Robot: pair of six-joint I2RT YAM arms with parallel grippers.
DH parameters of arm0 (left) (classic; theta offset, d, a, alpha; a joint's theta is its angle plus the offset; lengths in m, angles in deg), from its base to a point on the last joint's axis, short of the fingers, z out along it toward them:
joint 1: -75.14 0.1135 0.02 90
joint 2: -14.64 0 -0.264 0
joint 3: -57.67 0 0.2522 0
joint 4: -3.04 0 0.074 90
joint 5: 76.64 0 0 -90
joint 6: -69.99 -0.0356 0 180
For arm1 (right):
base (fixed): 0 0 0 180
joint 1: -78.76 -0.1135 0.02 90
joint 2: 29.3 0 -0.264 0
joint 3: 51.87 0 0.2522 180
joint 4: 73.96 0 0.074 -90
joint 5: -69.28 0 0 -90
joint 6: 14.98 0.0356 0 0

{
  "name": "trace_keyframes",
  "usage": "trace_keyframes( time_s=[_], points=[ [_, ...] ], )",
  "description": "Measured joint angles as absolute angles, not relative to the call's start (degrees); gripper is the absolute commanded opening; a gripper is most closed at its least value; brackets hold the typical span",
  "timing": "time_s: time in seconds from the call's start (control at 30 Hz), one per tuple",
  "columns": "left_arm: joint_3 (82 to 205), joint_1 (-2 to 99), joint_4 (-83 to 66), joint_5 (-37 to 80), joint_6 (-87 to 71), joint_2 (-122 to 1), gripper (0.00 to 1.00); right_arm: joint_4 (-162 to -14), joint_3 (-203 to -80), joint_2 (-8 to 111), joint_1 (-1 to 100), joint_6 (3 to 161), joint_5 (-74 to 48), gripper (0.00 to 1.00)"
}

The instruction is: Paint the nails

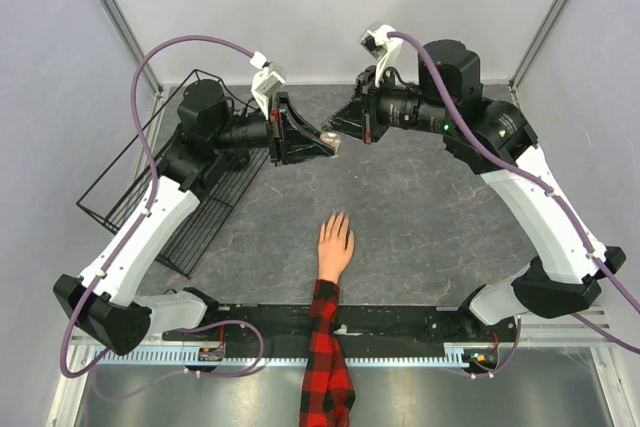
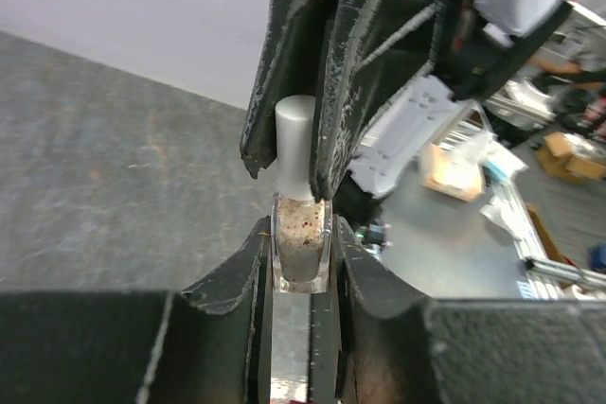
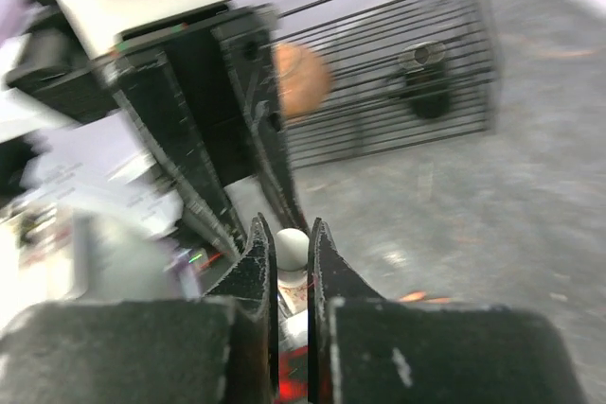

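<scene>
The grey desk (image 1: 430, 217) carries a black wire basket (image 1: 120, 182) at its left side. In the right wrist view a blurred round orange-brown thing (image 3: 301, 78) and a dark thing (image 3: 421, 82) show at the basket; whether they lie inside it I cannot tell. A peach mannequin hand (image 1: 335, 245) in a red-and-black plaid sleeve (image 1: 325, 347) lies palm down at the near middle. Above it, the left fingers (image 1: 322, 145) are clamped on a small glass bottle (image 2: 300, 238) of speckled beige polish. The right fingers (image 1: 345, 127) are closed on its pale cap (image 2: 295, 144). The nails (image 1: 335, 217) at the fingertips point away, skin-toned and barely distinguishable.
</scene>
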State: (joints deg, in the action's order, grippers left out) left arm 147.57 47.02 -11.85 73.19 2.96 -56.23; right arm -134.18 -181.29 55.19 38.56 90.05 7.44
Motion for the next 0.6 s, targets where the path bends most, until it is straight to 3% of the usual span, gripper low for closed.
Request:
trace_keyframes(
  time_s=[0.1, 0.27, 0.43, 0.5, 0.53, 0.6],
  points=[
    [150.4, 45.6, -18.3, 65.8, -1.5, -56.3, 0.02, -134.8, -183.1, 56.0, 34.4, 89.4, -5.9, 0.0],
    [154.5, 33.7, -23.8, 33.2, -15.4, -56.9, 0.02, -144.5, -196.0, 62.8, 25.7, 94.8, -40.0, 0.0],
    [154.2, 26.6, -21.2, 15.4, -20.2, -59.9, 0.02, -148.8, -197.8, 65.3, 23.9, 102.2, -55.1, 0.0],
    [153.6, 25.8, -19.9, 13.2, -20.4, -60.7, 0.02, -149.7, -197.8, 65.9, 23.9, 103.9, -57.5, 0.09],
    [153.3, 25.8, -19.6, 12.8, -20.4, -60.7, 0.02, -149.9, -197.8, 66.1, 23.9, 104.5, -58.0, 0.23],
    [152.6, 25.7, -19.0, 12.4, -20.4, -60.5, 0.02, -149.6, -197.2, 66.1, 23.9, 105.7, -58.3, 0.35]
  ],
)
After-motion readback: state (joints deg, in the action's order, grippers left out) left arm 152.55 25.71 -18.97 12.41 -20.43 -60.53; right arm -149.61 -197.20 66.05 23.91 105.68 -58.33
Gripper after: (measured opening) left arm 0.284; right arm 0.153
